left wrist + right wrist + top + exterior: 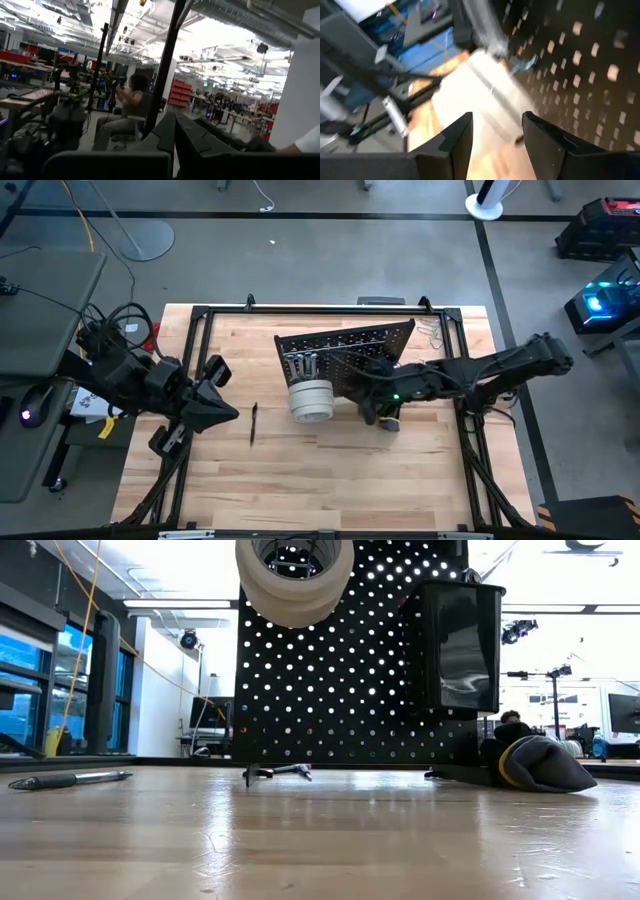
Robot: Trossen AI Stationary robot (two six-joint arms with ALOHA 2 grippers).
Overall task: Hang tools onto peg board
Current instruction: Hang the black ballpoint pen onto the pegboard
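Observation:
The black peg board [345, 352] stands upright at the table's middle, with a small black bin [460, 645] on its front. A stack of white tape rolls [311, 400] hangs high on the board's front. My right gripper [497, 135] is open just right of the rolls, nothing between its fingers. A dark glove-like bundle [540, 762] lies on the table below my right arm. A slim pen [253, 423] and a small wrench [278, 772] lie on the wood. My left gripper [228, 414] is shut at the table's left, raised and touching nothing.
Several silver tools [303, 366] hang on the board's left part. The black table frame [190, 360] runs round the wooden top. Bare wood lies along the near edge. A person sits in the room beyond, seen in the left wrist view.

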